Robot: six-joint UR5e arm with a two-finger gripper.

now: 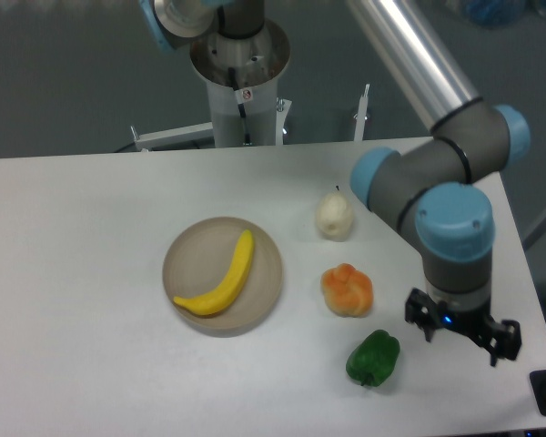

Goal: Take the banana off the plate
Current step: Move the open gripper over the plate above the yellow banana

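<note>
Banana lies diagonally across the plate on the white surface; pincer hangs well apart at right, fingers spread wide, holding nothing; beside it a green pepper, orange fruit and pale pear.

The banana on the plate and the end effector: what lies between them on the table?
In the camera view, the lumpy orange fruit and the green pepper lie between the banana and the end effector.
</note>
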